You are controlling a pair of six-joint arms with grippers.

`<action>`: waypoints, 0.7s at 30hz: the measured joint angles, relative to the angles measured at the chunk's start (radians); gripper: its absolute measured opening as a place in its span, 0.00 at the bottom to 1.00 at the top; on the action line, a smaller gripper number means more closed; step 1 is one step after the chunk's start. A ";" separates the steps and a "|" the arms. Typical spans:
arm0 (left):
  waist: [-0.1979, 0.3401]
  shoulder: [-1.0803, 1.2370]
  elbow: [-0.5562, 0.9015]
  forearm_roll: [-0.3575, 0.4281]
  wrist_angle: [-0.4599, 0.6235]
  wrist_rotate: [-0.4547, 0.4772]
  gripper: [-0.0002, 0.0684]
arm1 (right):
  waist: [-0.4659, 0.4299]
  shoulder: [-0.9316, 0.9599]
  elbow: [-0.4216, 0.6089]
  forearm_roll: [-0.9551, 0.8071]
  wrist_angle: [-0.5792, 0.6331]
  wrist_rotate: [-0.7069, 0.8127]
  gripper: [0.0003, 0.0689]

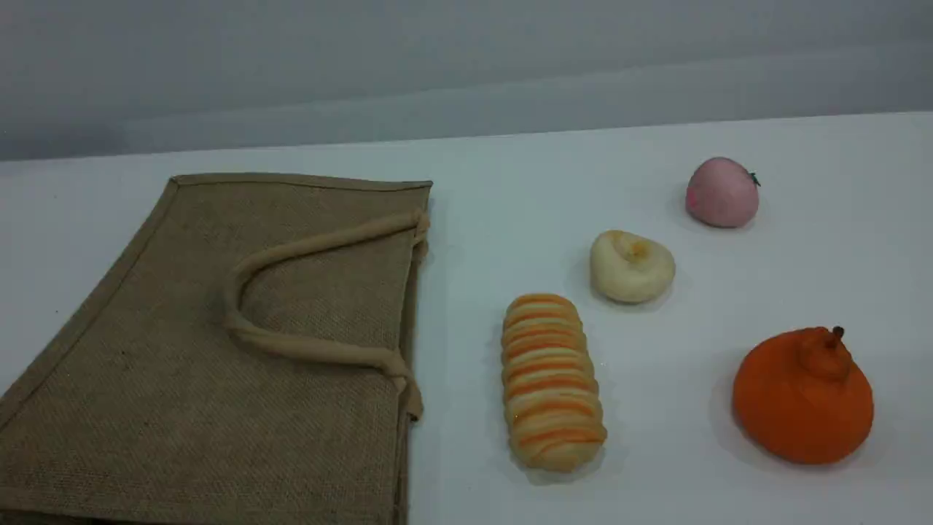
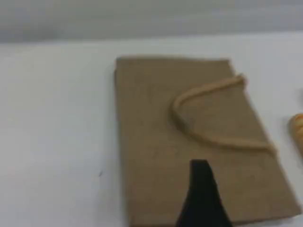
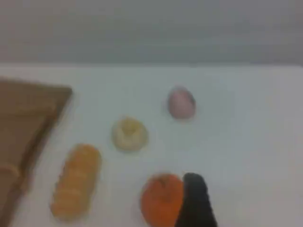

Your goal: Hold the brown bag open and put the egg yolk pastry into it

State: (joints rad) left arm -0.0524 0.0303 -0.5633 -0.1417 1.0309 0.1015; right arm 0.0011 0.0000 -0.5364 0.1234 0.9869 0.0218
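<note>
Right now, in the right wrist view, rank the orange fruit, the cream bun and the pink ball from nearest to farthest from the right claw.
1. Round orange fruit, just left of the right claw.
2. Small cream-white egg yolk pastry, farther up and left.
3. Pink ball, farthest, near the table's back.

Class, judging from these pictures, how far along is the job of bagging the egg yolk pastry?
Done: nothing. The brown bag lies flat and closed. In hand: nothing; the egg yolk pastry sits on the table among the other foods, untouched. Left: open the bag, hold it, put the pastry inside.
</note>
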 joint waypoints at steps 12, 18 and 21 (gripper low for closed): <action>0.000 0.277 -0.195 -0.195 -0.015 0.122 0.65 | 0.000 0.274 -0.001 0.327 -0.215 -0.279 0.64; 0.000 0.412 -0.227 -0.285 -0.111 0.201 0.65 | 0.000 0.409 -0.001 0.475 -0.318 -0.413 0.64; 0.000 0.485 -0.227 -0.338 -0.142 0.243 0.65 | 0.000 0.474 -0.001 0.523 -0.347 -0.460 0.64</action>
State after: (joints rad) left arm -0.0524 0.5149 -0.7903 -0.4795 0.8888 0.3442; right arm 0.0011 0.4745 -0.5376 0.6462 0.6395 -0.4380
